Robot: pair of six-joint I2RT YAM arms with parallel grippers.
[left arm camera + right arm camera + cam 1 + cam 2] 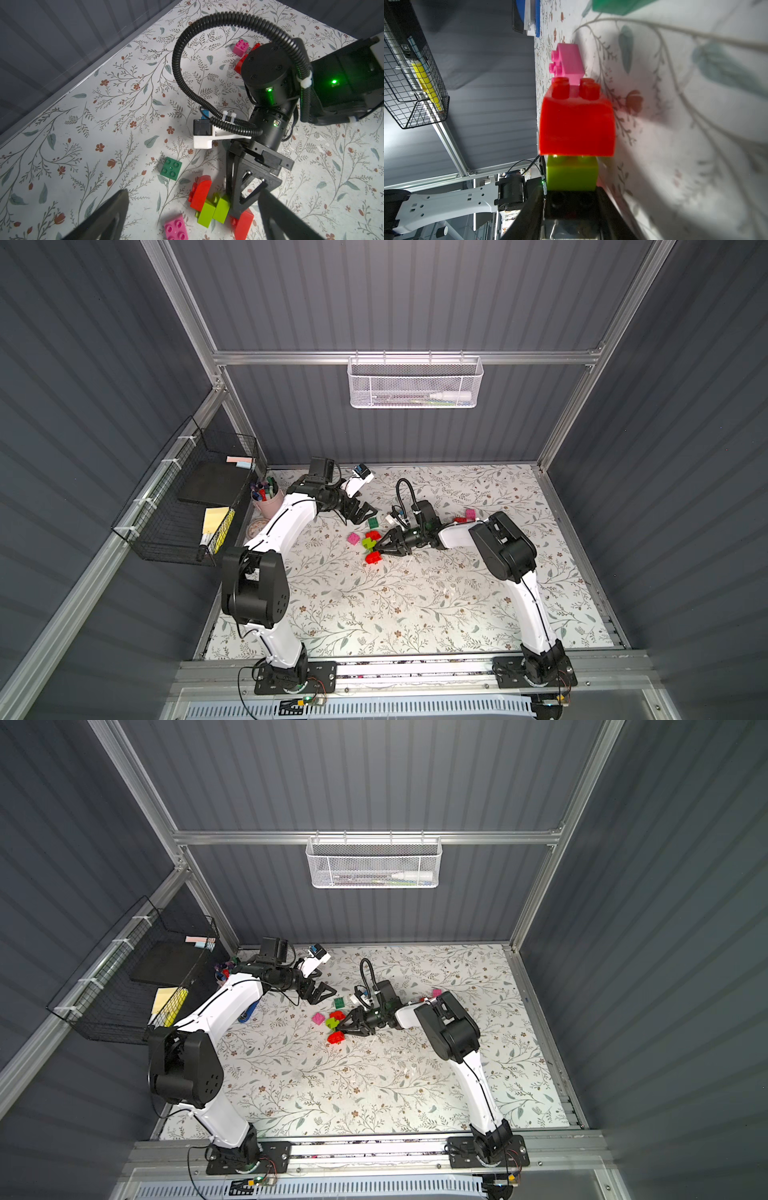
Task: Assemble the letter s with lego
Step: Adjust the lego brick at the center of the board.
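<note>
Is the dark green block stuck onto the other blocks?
No, the dark green block sits alone on the table, with bare table between it and the joined red and lime green blocks.

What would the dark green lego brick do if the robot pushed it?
The dark green brick would probably slide, not roll: it is boxy and sits flat, studs up. It looks like hard plastic, so likely stiff and light.
</note>
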